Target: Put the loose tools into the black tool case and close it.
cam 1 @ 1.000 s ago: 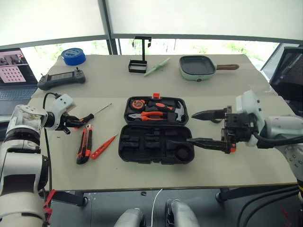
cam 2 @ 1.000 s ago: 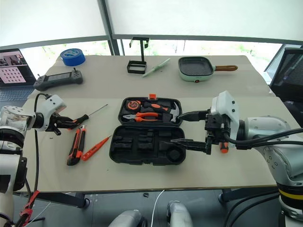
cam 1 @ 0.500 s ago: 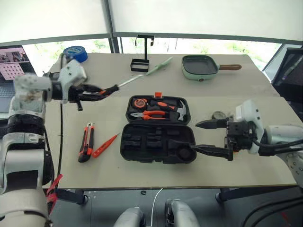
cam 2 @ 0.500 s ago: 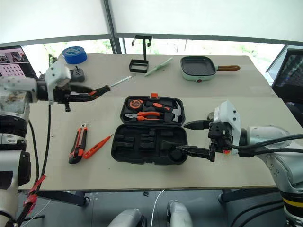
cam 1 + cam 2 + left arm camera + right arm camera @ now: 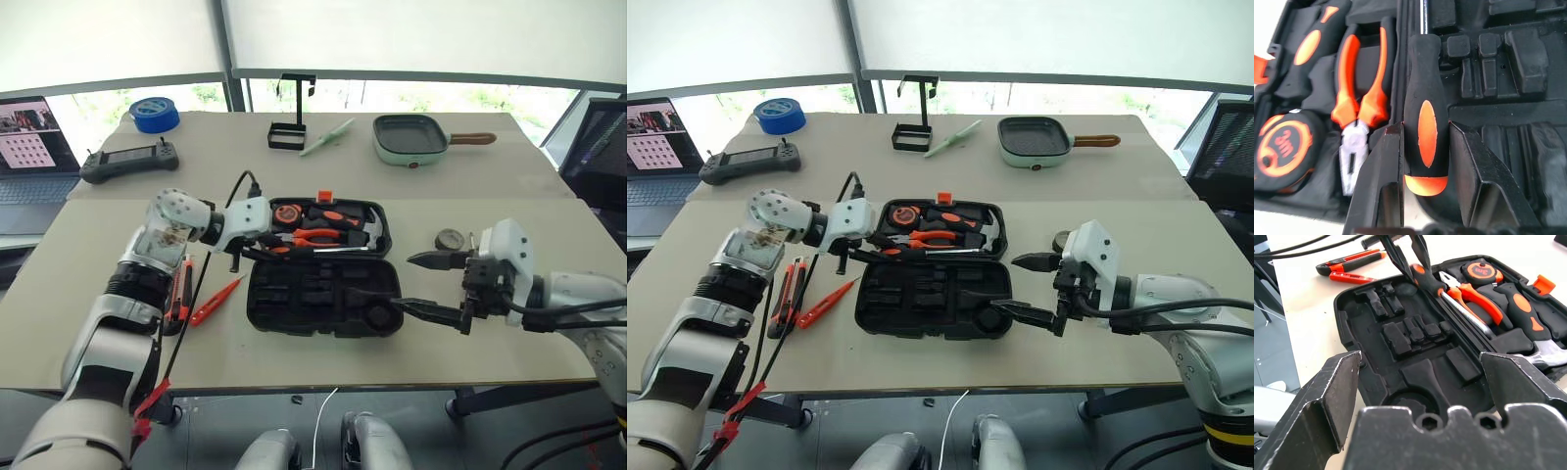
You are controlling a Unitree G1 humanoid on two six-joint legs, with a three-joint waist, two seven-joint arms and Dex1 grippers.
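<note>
Now that the left gripper (image 5: 1425,161), jaws pinching a screwdriver (image 5: 1425,122), has swung in from over the left part of the desk (image 5: 294,166) to the open tool case (image 5: 323,294), seating it comes next, while the right gripper (image 5: 431,284) waits spread nearby.

I see the black tool case (image 5: 323,269) lying open on the desk (image 5: 294,352). One orange-and-black screwdriver (image 5: 1424,122) lies along its hinge, clamped in the left end effector (image 5: 257,245). The utility knife (image 5: 182,291) and orange tester screwdriver (image 5: 216,300) lie left of the case, the dark tape roll (image 5: 451,238) right of it.
</note>
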